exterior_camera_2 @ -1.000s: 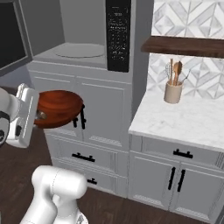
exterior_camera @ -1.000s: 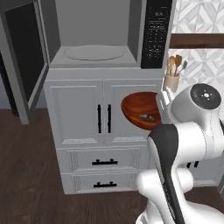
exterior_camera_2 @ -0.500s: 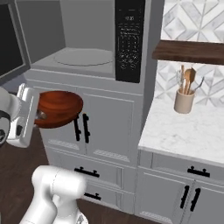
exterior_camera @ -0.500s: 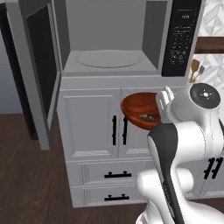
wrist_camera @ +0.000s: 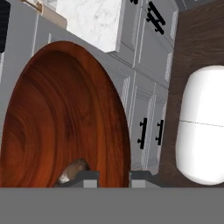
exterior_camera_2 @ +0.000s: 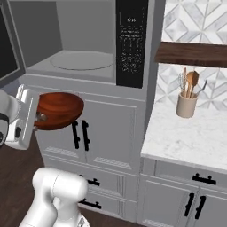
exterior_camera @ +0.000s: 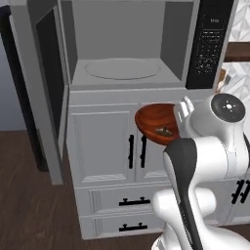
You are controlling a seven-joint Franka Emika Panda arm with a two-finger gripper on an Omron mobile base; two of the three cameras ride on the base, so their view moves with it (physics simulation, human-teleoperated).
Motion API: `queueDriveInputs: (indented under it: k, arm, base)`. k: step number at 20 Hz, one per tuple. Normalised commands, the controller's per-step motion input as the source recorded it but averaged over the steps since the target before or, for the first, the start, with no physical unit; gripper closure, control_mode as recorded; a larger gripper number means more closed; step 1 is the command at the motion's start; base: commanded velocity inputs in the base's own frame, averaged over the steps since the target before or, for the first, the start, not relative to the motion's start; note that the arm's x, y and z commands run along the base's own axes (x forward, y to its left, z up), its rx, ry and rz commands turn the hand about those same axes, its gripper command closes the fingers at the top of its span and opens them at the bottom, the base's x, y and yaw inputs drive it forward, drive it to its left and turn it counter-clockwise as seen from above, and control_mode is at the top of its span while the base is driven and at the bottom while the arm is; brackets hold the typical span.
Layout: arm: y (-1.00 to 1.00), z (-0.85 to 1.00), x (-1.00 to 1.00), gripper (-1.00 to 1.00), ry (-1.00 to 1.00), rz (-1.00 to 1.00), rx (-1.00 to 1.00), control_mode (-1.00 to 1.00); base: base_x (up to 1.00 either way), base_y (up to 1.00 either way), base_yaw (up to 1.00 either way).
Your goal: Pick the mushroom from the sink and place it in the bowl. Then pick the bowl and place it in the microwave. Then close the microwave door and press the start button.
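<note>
One step is in hand: getting the bowl (exterior_camera: 157,122) into the microwave (exterior_camera: 122,44), and the bowl hangs below the open cavity, in front of the cabinet doors (exterior_camera: 105,141) under it. You need to lift until the bowl's underside clears the sill, then push it in level over the turntable (exterior_camera: 123,69). Keep it flat, because the mushroom (exterior_camera: 163,130) lies loose inside near the held edge and could roll out on a tilt. Mind the door (exterior_camera: 46,88), which stands swung open on the left, and the keypad (exterior_camera_2: 131,42) side wall on the right; aim for the middle of the opening.

The gripper (wrist_camera: 113,176) has its fingers pinched narrow on the bowl's rim, so move slowly; a rim grip on a wide dish can twist.

Against a second ago, the whole kitchen sits larger and closer in both base views: the base has driven toward the microwave, while the bowl keeps its place beside the arm.
</note>
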Motion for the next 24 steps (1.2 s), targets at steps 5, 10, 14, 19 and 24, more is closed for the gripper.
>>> queueDriveInputs:
  k: [5, 10, 14, 19, 24]
  arm:
    - [0.00, 0.00, 0.00, 1.00, 0.00, 0.00, 0.00, 1.00]
    - [0.00, 0.00, 0.00, 1.00, 0.00, 0.00, 0.00, 1.00]
    - [0.00, 0.00, 0.00, 1.00, 0.00, 0.00, 0.00, 1.00]
    - [0.00, 0.00, 0.00, 1.00, 0.00, 0.00, 0.00, 1.00]
    - [0.00, 0.00, 0.00, 1.00, 0.00, 0.00, 0.00, 1.00]
  base:
    - [0.51, 0.05, -0.06]
    - [0.48, 0.05, -0.05]
    - [0.26, 0.21, -0.04]
    - [0.44, 0.19, -0.04]
    - [0.44, 0.22, -0.01]
